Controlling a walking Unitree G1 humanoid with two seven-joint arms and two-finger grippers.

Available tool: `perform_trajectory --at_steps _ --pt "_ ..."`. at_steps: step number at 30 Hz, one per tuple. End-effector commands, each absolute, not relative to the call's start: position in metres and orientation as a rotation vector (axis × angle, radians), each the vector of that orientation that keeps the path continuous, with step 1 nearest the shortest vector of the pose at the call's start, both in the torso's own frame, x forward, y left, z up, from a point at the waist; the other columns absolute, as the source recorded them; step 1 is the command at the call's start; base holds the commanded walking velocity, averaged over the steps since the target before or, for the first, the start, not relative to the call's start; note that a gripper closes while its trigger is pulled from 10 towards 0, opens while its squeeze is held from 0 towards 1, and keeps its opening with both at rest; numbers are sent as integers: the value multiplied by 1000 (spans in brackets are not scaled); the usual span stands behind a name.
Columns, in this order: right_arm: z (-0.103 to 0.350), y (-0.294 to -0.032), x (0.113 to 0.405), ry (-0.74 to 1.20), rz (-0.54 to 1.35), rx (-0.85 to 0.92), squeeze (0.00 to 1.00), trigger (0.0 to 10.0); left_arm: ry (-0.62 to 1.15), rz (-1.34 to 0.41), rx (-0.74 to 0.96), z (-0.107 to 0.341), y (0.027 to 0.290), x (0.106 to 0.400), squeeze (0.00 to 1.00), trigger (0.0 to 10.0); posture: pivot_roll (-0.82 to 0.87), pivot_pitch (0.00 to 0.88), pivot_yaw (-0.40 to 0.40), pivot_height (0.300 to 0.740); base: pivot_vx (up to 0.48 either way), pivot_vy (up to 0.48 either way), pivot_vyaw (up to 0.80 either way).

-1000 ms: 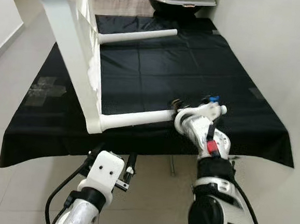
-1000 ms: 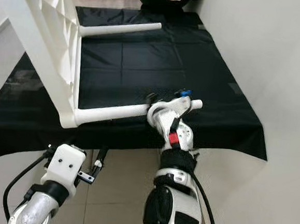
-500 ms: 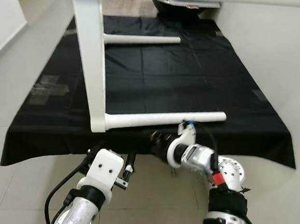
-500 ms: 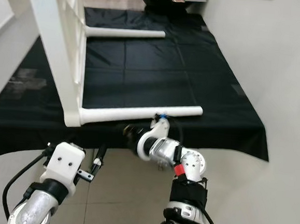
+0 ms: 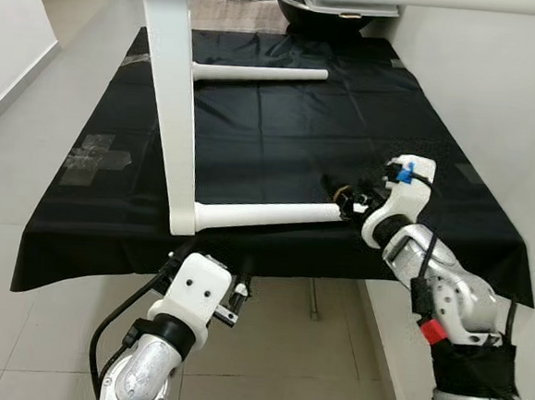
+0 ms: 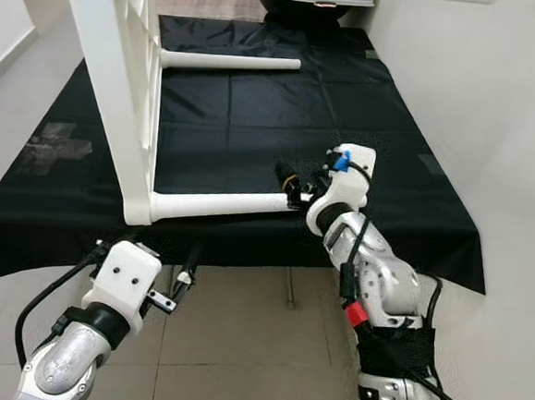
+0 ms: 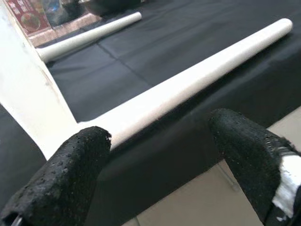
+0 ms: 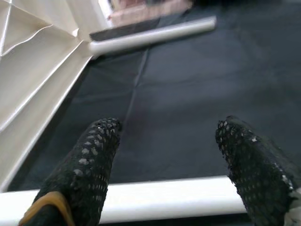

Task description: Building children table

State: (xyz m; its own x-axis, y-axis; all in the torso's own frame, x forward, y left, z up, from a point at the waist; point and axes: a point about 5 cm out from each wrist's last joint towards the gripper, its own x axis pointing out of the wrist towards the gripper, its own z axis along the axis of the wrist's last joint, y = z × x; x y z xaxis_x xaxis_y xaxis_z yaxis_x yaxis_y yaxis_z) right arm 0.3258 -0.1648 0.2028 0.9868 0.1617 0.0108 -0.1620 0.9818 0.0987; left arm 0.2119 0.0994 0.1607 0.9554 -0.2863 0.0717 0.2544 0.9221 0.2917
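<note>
The white children's table (image 5: 177, 110) lies on its side on a black cloth (image 5: 282, 136), its top upright at the left and its legs pointing right. My right gripper (image 5: 335, 189) is at the free end of the near leg (image 5: 266, 214). In the right wrist view its fingers (image 8: 96, 150) stand wide apart and open above that leg (image 8: 164, 193). My left gripper (image 5: 208, 274) hangs open in front of the cloth's front edge, and its wrist view looks at the near leg (image 7: 188, 84). The far leg (image 5: 259, 71) lies further back.
A white wall (image 5: 499, 88) runs close along the right side of the cloth. A dark round basin (image 5: 329, 10) stands at the far end. Grey tape (image 5: 95, 154) marks the cloth at the left. Tiled floor (image 5: 16, 329) lies in front and to the left.
Half a second ago my right gripper was low, under the near leg at the cloth's front edge; it has risen back to the leg's free end. The left arm has barely moved.
</note>
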Motion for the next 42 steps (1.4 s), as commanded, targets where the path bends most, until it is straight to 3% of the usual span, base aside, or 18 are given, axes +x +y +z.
perform_trajectory --at_steps 1,7,22,42 --pt "203 -164 320 -57 126 2 0 10000 -113 -267 299 159 103 215 0 10000 109 82 -33 740 0 0 0" --pt "192 -156 311 -106 138 -101 0 10000 -135 -223 314 163 108 224 0 10000 108 64 -35 740 41 0 0" --pt "179 -141 305 -164 157 -98 0 10000 -137 -227 319 161 108 227 0 10000 107 51 -37 740 342 0 0" --pt "177 -139 303 -180 152 -93 0 10000 -120 -235 305 159 107 228 0 10000 113 61 -35 740 0 0 0"
